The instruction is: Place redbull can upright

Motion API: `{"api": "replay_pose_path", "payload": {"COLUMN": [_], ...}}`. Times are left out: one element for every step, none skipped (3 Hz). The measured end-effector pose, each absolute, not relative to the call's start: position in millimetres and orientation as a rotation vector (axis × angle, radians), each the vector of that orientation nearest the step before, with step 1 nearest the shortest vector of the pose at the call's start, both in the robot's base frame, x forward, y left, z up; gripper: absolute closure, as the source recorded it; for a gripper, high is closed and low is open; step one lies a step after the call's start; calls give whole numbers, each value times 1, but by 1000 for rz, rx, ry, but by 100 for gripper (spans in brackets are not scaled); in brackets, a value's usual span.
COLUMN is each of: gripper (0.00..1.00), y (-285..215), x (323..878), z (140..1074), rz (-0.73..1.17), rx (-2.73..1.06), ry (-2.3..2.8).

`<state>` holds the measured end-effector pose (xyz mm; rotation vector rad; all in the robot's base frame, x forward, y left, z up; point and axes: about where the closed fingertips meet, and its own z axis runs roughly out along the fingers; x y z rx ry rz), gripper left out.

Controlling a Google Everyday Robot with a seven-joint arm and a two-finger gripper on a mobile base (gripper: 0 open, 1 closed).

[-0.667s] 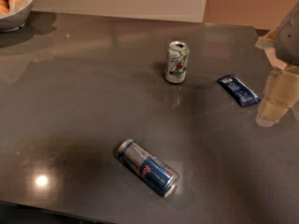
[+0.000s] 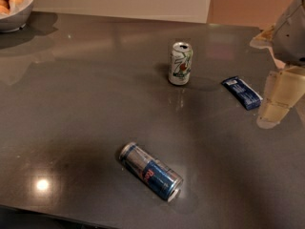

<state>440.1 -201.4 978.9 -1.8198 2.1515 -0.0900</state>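
The redbull can (image 2: 150, 171) lies on its side on the dark grey table (image 2: 86, 104), near the front edge, its silver ends pointing back left and front right. My gripper (image 2: 270, 116) hangs at the far right edge of the view, above the table and to the right of the flat blue packet. It is well away from the redbull can, up and to the right of it, and nothing shows in it.
A white-and-green can (image 2: 180, 63) stands upright at the middle back. A flat blue packet (image 2: 242, 92) lies to its right, next to my gripper. A white bowl of round yellowish food (image 2: 13, 5) stands at the back left corner.
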Motion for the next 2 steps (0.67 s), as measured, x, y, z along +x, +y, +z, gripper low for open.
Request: {"api": "replay_pose_path", "payload": {"gripper": [0, 0], "y": [-164, -129], "x": [443, 448], "z": [973, 964], "rz": [-37, 31], "rx": [-2009, -2189], "ry": [1983, 1787]}}
